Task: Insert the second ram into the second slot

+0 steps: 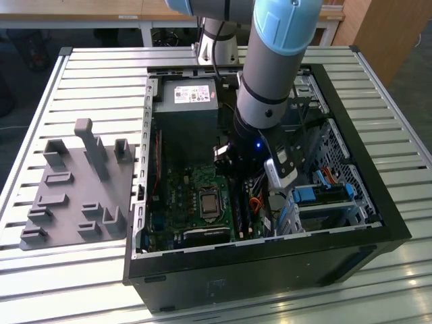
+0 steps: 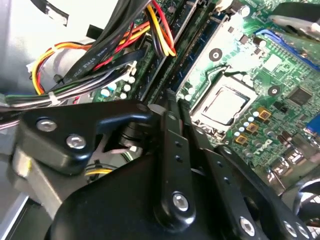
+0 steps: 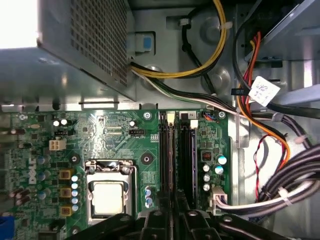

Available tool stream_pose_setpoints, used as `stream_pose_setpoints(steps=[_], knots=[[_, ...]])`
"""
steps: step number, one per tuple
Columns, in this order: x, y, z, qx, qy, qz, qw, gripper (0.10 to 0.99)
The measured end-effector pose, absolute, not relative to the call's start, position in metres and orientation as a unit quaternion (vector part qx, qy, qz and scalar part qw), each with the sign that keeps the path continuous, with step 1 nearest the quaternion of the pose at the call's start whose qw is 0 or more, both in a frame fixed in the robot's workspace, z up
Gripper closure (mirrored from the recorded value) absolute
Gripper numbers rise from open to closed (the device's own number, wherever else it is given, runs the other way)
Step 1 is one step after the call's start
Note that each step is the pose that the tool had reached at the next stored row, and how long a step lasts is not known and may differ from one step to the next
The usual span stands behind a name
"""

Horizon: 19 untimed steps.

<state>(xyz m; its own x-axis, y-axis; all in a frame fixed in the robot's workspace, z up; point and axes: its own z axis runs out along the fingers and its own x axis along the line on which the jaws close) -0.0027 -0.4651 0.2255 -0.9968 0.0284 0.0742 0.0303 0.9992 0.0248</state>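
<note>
I have the arm [image 1: 270, 67] reaching down into the open computer case [image 1: 270, 260], with the gripper [image 3: 175, 217] low over the two dark memory slots [image 3: 181, 155] that run along the motherboard's edge, between the processor socket [image 3: 110, 192] and the cable bundle [image 3: 290, 185]. I cannot tell whether the gripper is spread or pinching anything. I cannot pick out the second ram with certainty; any stick at those slots would be edge-on to me. The power supply in the case's far corner has a white printed label [image 1: 192, 94], and a white printed tag [image 3: 263, 91] hangs on a black cable, too small to read.
</note>
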Motion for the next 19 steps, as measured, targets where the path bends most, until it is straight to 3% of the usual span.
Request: stream_pose_setpoints(steps=[1, 3, 19], knots=[[-0.0028, -0.4651, 0.2268, -0.015, -0.999, -0.013, 0.037, 0.957], [-0.0027, -0.465, 0.2276, -0.015, -0.999, -0.013, 0.037, 0.98], [-0.0028, -0.465, 0.2182, -0.015, -0.999, -0.013, 0.037, 0.98]])
